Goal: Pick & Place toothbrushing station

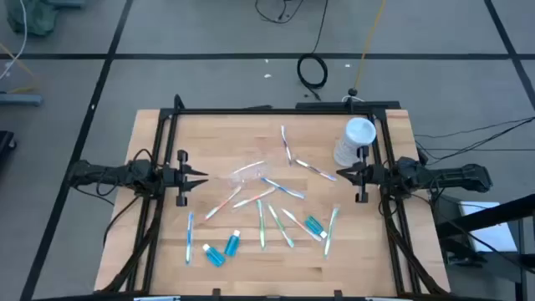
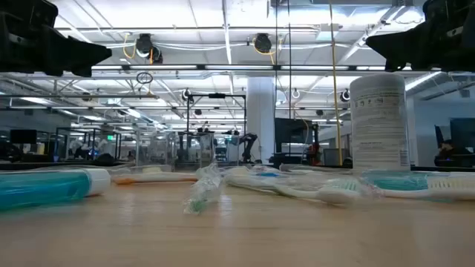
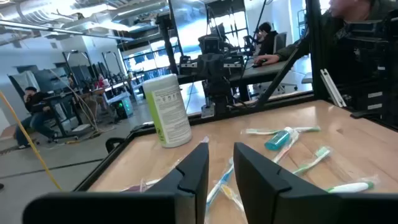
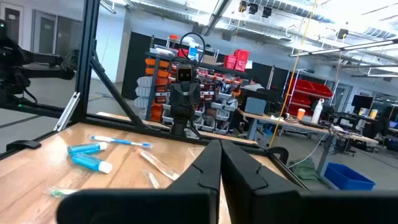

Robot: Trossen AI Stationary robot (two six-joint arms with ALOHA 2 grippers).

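My left claw (image 1: 201,176) hung at the worktop's (image 1: 159,242) left edge, fingers slightly parted, gripping nothing; my right claw (image 1: 341,174) waited opposite, pressed together and empty. The clear cup (image 1: 247,174) lay on its side mid-worktop, just ahead of my left claw. I judged it best to stand that cup first, pinching its rim gently. I counted one cup, about ten toothbrushes (image 1: 291,191) scattered around it, and three teal tubes (image 1: 231,243).
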